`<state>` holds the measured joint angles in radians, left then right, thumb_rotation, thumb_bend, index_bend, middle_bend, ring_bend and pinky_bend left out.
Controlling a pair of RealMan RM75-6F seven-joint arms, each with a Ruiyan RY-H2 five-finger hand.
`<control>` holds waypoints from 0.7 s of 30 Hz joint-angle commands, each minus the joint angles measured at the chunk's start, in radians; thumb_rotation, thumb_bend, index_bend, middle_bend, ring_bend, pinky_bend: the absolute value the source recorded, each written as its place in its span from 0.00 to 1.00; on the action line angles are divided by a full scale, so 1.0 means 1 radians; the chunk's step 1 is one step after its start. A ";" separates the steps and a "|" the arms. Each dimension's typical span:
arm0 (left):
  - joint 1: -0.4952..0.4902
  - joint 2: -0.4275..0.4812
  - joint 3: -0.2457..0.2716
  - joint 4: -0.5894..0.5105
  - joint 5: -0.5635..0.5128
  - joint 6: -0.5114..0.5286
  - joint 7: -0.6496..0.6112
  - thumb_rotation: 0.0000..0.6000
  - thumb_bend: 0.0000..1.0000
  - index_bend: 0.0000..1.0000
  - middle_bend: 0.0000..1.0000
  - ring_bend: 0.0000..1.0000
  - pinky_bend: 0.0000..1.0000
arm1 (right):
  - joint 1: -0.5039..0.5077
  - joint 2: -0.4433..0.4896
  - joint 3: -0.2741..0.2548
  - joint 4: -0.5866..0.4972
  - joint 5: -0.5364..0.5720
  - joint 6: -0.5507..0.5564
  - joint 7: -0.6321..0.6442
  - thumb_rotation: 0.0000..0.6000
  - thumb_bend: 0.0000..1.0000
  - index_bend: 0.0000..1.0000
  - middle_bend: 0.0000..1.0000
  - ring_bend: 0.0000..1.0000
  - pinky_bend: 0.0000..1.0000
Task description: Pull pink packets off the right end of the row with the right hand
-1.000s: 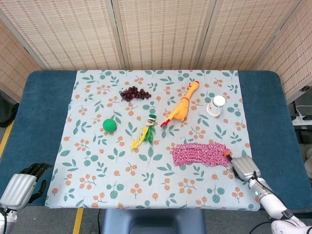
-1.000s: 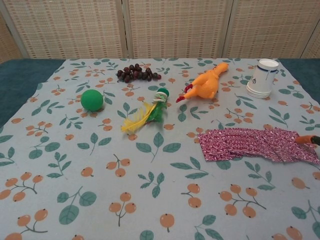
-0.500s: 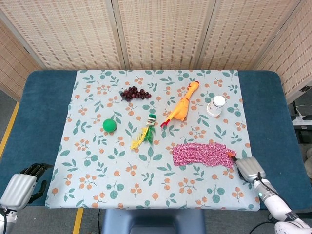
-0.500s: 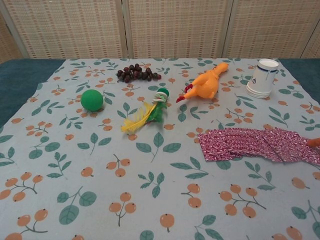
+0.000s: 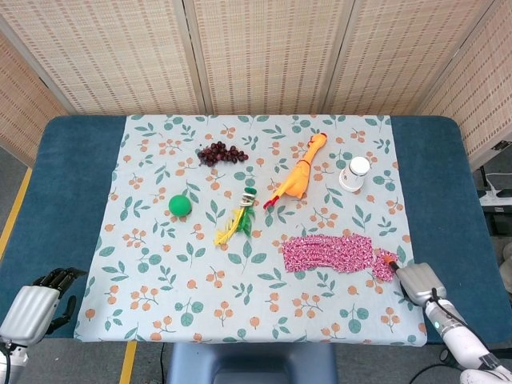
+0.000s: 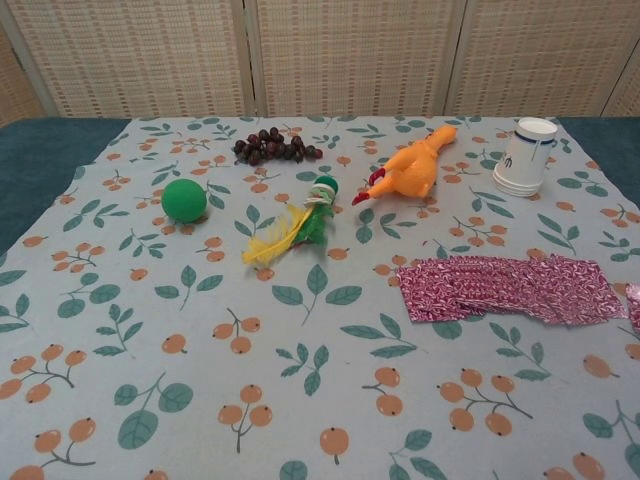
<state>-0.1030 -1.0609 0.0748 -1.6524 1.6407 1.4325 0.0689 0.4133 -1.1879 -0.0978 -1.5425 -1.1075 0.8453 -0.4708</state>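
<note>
The row of shiny pink packets (image 5: 328,254) lies flat on the leafy flowered cloth (image 5: 160,272) that covers the blue counter (image 5: 64,184), near the front right part. One pink packet (image 5: 385,267) sits a little apart from the right end of the row — the right robot hand (image 5: 418,282) has its orange fingertip on it. In the chest view only a thin pink edge shows at the right border. You cannot tell if the fingers pinch the packet or just press on it.

The left robot hand (image 5: 36,302) hangs at the front left corner, above the edge of the counter, with its dark fingers curled in and nothing in them.

Farther back on the cloth are an orange rubber chicken (image 5: 298,173), a white paper cup (image 5: 354,174) standing on end, a bunch of dark grapes (image 5: 222,153), a green ball (image 5: 180,206) and a small green and yellow feathery toy (image 5: 238,219) — all well apart from the packets.
</note>
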 commanded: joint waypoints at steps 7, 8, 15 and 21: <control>0.001 0.000 0.000 0.001 0.003 0.002 0.001 1.00 0.59 0.24 0.26 0.24 0.44 | -0.007 0.052 -0.036 -0.053 -0.002 0.004 -0.024 1.00 0.90 0.34 0.75 0.86 0.82; 0.001 0.000 0.000 0.001 0.003 0.002 0.000 1.00 0.60 0.24 0.26 0.24 0.44 | -0.006 0.058 -0.040 -0.060 0.003 0.003 -0.031 1.00 0.90 0.35 0.75 0.86 0.82; 0.001 0.000 0.000 0.000 0.004 0.002 0.002 1.00 0.59 0.24 0.26 0.24 0.44 | -0.001 0.091 -0.049 -0.105 0.022 0.010 -0.056 1.00 0.90 0.39 0.75 0.86 0.82; 0.000 -0.001 0.000 0.000 0.003 0.000 0.002 1.00 0.59 0.24 0.26 0.24 0.44 | -0.013 0.110 -0.040 -0.138 -0.046 0.047 0.008 1.00 0.90 0.38 0.75 0.86 0.82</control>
<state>-0.1029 -1.0618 0.0754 -1.6519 1.6438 1.4323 0.0714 0.4054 -1.0837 -0.1420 -1.6711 -1.1296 0.8798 -0.4867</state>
